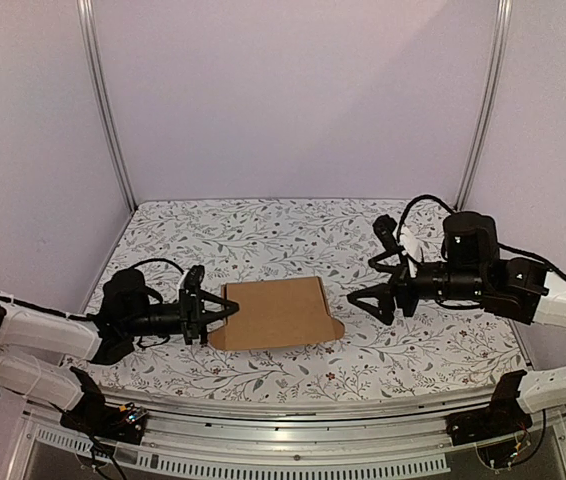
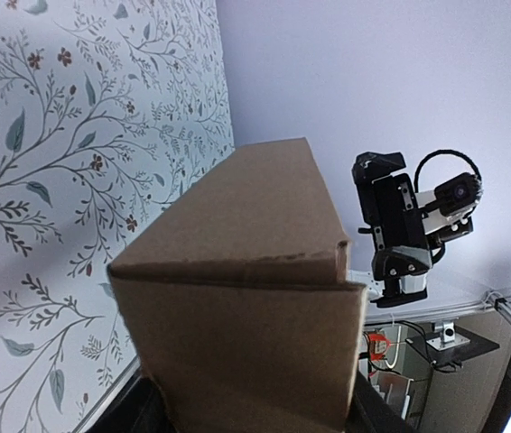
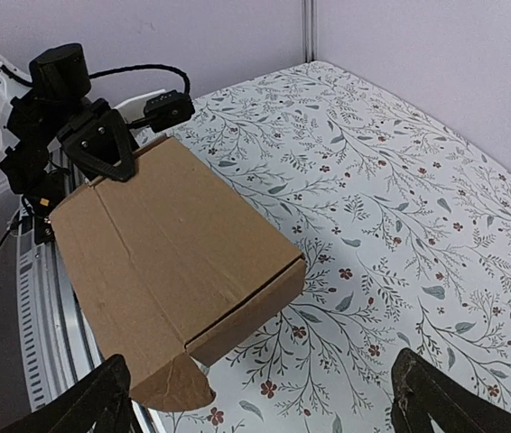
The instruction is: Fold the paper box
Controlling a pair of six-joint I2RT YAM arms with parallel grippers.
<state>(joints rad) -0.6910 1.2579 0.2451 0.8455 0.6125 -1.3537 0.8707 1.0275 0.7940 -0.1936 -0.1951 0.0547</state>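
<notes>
Closest to the lens in the left wrist view, the paper box (image 2: 237, 298) fills the lower centre. The left gripper (image 1: 219, 318) holds its near end, fingers grasping that edge at the lower left of the overhead view. Centre frame, the box is held above the table (image 1: 263, 225), already raised into a shallow sleeve. Its right end seems open, with a rounded flap (image 3: 176, 390) sticking out untucked, so closing the ends looks like what remains. Right of centre, the right gripper (image 1: 368, 303) hovers apart from the box, fingers spread wide around nothing. Only patterned table lies between them, and nothing blocks that approach.
</notes>
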